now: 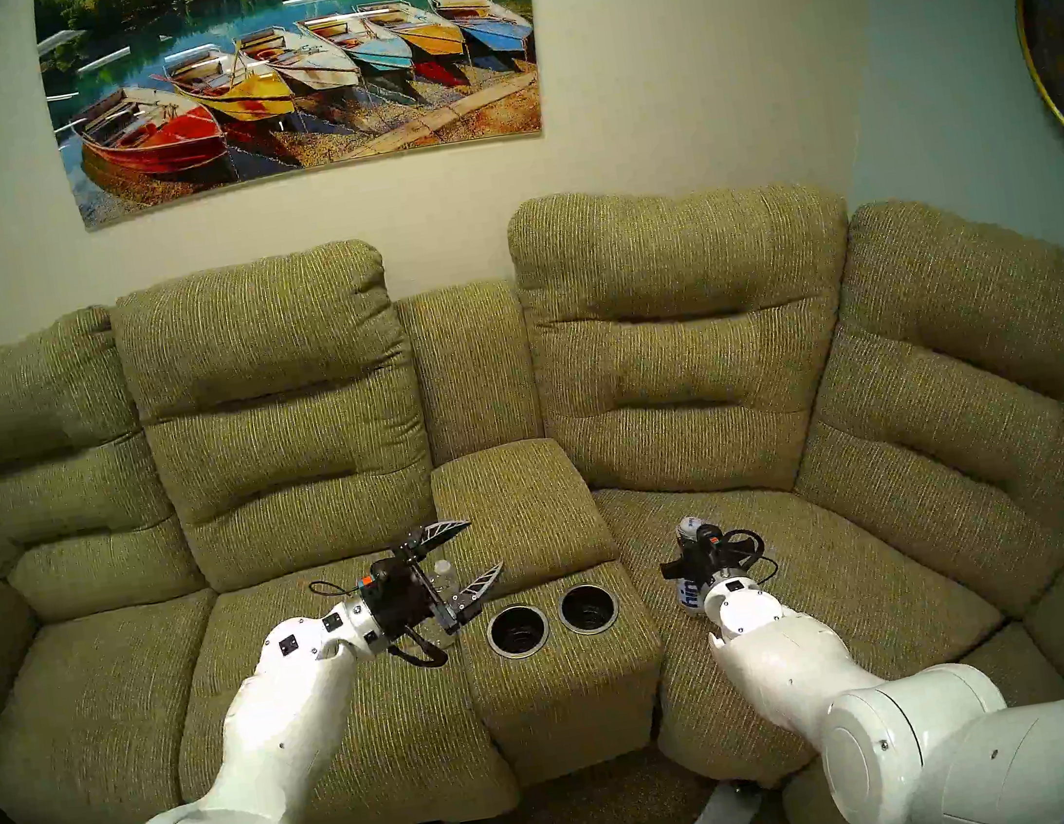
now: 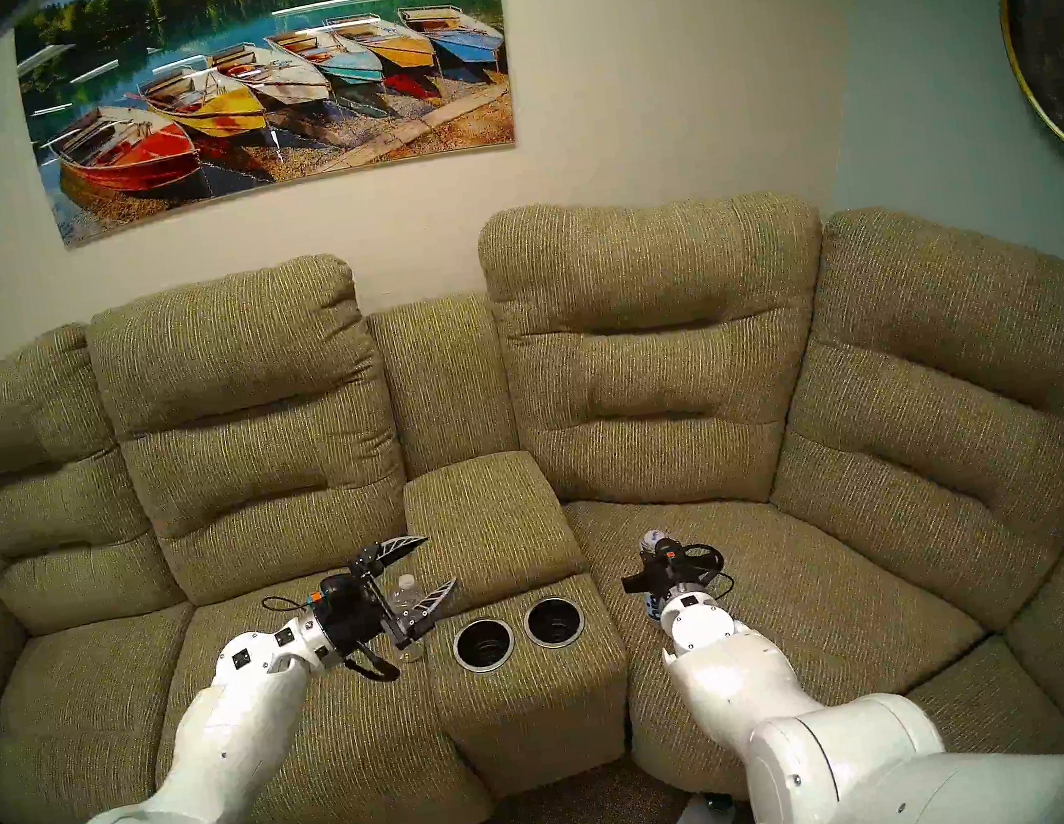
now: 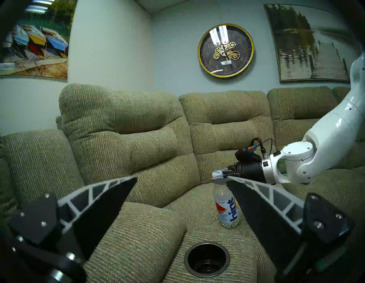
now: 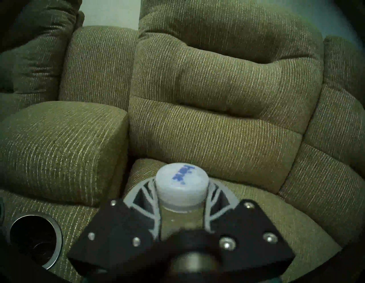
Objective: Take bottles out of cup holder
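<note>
While both recesses of the cup holder (image 1: 550,615) stand empty, the labelled bottle (image 3: 226,205) stands upright on the right seat cushion (image 1: 811,573), the right gripper (image 4: 181,199) clamped round its neck. The left gripper (image 1: 464,557) hangs wide open, holding nothing, over the plain bottle (image 1: 445,577) on the left seat. Beyond, the olive sofa (image 1: 674,326) backs onto a boat picture (image 1: 291,74).

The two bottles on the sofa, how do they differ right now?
The labelled bottle carries a white, blue and red label; the plain bottle has none. The labelled bottle is gripped at its neck by the right gripper, standing on the right seat; the plain bottle stands free on the left seat, beside the open left gripper. Both are clear, white-capped, upright and out of the cup holder.
</note>
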Tool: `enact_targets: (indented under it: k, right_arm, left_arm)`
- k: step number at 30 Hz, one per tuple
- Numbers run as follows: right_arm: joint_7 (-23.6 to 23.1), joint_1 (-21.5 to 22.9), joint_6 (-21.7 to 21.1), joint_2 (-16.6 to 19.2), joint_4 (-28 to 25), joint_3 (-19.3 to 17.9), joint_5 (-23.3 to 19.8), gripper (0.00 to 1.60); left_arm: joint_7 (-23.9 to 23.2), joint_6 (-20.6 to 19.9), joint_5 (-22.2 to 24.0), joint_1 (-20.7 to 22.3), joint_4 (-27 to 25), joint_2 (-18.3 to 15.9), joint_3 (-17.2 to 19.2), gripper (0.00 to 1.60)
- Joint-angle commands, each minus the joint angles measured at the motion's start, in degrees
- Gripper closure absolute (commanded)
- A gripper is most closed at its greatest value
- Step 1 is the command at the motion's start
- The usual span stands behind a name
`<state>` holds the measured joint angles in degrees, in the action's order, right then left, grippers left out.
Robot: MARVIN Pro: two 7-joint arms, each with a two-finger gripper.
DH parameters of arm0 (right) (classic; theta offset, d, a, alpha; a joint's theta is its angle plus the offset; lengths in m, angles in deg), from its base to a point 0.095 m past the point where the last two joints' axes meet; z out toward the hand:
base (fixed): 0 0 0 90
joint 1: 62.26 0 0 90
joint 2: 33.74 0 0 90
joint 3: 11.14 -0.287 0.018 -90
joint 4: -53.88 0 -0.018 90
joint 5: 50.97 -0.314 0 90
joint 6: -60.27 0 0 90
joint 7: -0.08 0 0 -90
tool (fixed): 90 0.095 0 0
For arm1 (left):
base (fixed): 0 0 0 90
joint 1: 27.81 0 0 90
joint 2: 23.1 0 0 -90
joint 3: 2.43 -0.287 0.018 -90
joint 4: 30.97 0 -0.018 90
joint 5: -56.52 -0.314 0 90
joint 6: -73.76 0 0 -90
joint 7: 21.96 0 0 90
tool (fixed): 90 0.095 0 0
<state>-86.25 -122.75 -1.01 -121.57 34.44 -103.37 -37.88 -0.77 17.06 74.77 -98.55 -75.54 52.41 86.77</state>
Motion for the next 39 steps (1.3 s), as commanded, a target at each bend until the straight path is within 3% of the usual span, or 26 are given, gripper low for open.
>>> enact_targets:
  k: [1,30,32,34,35,36,37,39]
  right_arm:
    - [-0.12,3.66,2.48,-1.51,2.24,0.19,-0.22,1.6]
    - [-1.32,6.91,6.22,-3.44,9.48,1.3,0.21,1.6]
    - [-1.4,7.14,6.33,-3.27,9.64,1.29,0.17,0.83]
    - [-1.41,7.24,6.47,-3.09,9.62,1.24,0.13,0.51]
    - [-1.36,7.27,6.6,-3.01,9.56,1.24,0.13,0.46]
    - [-1.38,7.3,6.74,-2.95,9.53,1.24,0.13,0.19]
    - [-1.25,7.27,7.12,-2.86,9.43,1.31,0.22,0.04]
    - [-1.05,7.18,8.04,-2.79,8.96,1.33,0.24,0.0]
  left_arm:
    - [-0.14,-0.04,0.07,0.33,-0.79,-0.07,0.04,0.0]
    - [-0.22,-0.1,-0.09,0.3,-0.85,0.02,0.24,0.0]
    - [-0.23,-0.1,-0.11,0.3,-0.85,0.03,0.27,0.0]
    - [-0.24,-0.1,-0.12,0.3,-0.85,0.03,0.28,0.0]
    - [-0.24,-0.1,-0.13,0.3,-0.85,0.04,0.29,0.0]
    - [-0.24,-0.11,-0.13,0.3,-0.86,0.04,0.3,0.0]
    - [-0.24,-0.11,-0.14,0.3,-0.86,0.04,0.3,0.0]
    - [-0.25,-0.11,-0.15,0.3,-0.86,0.05,0.32,0.0]
